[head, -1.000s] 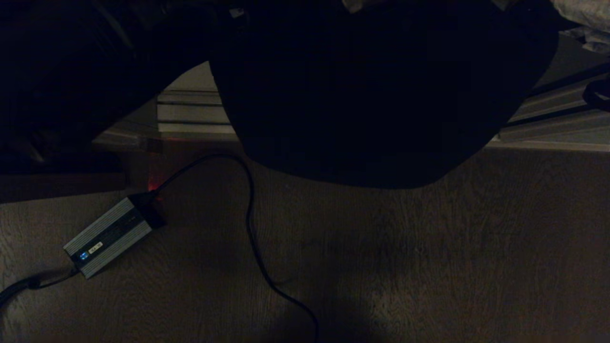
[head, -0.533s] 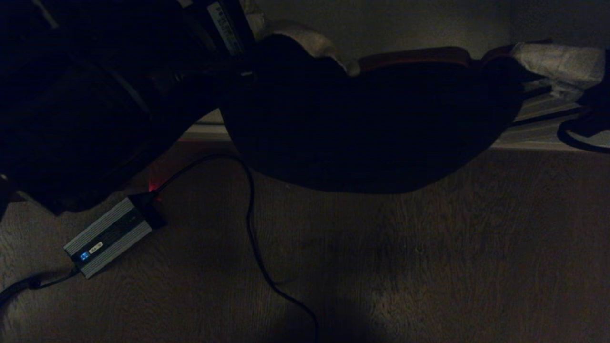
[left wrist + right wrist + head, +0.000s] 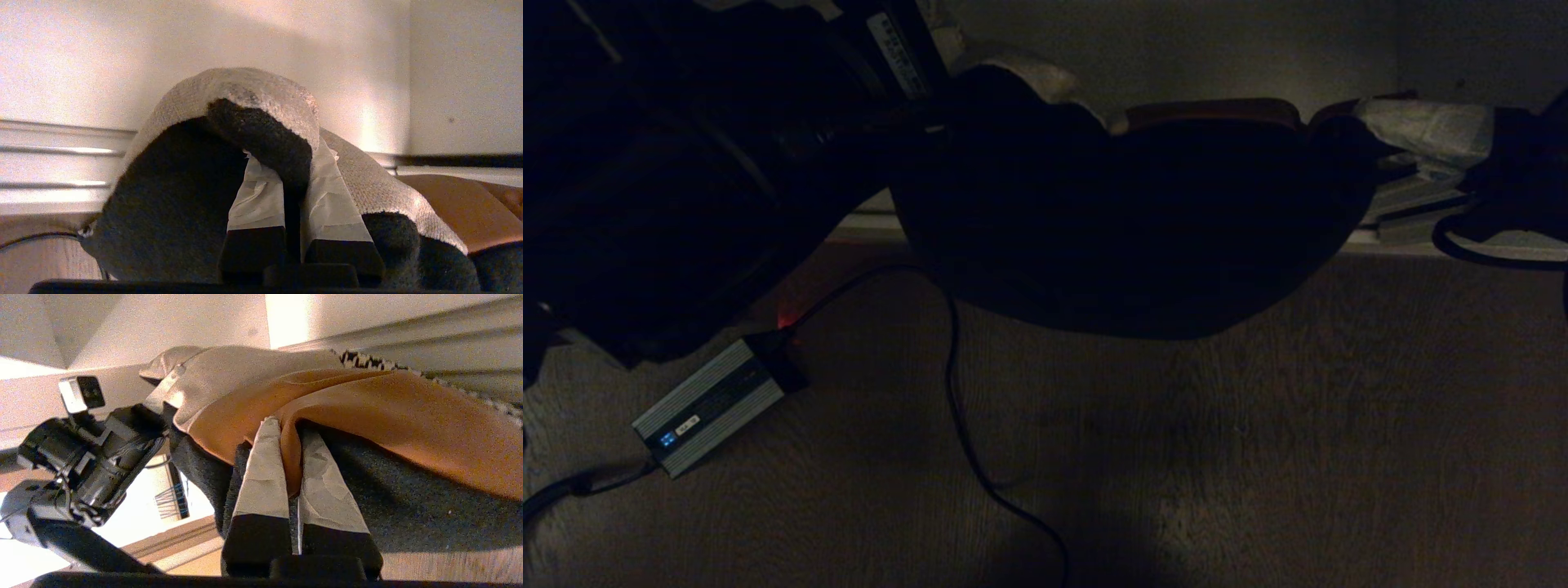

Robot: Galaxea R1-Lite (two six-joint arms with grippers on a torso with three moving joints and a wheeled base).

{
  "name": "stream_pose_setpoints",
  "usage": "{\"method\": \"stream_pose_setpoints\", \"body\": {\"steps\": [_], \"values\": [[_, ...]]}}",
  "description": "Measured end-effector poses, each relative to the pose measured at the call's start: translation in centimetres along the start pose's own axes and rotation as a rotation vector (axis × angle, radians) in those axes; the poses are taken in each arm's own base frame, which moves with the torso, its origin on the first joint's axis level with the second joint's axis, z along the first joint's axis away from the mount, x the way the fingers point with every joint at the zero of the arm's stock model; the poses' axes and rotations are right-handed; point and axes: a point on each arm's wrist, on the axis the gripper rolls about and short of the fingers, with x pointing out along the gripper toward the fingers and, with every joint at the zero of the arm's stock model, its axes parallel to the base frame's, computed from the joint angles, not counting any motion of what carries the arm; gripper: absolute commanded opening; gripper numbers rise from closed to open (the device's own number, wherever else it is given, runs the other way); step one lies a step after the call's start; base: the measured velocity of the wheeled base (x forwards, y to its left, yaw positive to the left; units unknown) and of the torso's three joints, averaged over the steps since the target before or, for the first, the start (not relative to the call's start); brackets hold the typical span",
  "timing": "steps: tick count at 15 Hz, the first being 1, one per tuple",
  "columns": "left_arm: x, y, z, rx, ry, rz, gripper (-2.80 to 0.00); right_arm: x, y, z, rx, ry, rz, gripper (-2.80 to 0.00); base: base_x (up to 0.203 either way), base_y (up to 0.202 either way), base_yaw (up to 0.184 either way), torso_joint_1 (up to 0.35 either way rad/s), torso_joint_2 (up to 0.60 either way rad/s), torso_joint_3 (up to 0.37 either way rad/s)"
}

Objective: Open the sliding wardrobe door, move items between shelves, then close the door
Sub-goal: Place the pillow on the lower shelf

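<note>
Lowered since before, one cushion hangs from both end effectors.

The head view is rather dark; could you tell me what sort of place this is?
Probably the foot of a sliding-door wardrobe in a room: a ribbed metal floor track edges the wood-grain floor, and a cushion hangs over it.

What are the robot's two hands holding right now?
Left gripper: shut on the cushion.
Right gripper: shut on the same cushion, at another edge.
</note>
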Motion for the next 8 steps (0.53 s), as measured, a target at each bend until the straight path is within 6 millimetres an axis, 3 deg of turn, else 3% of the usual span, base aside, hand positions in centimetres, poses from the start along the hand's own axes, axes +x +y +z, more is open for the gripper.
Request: {"method": "stream_pose_setpoints", "body": {"steps": [3, 4, 8], "values": [[0.34, 0.35, 0.23, 0.001, -0.013, 0.017, -2.80, 0.55, -0.48, 0.72, -0.010, -0.018, -0.010, -2.80, 0.000, 0.000, 0.000, 0.000, 0.00, 0.000], [0.41, 0.48, 0.16, 0.004, -0.013, 0.022, 0.00, 0.69, -0.63, 0.77, -0.010, -0.019, -0.012, -2.80, 0.000, 0.000, 0.000, 0.000, 0.00, 0.000], [0.65, 0.88, -0.14, 0.010, -0.008, 0.033, 0.00, 1.19, -1.13, 0.78, -0.003, -0.014, -0.020, -2.80, 0.000, 0.000, 0.000, 0.000, 0.00, 0.000]]}}
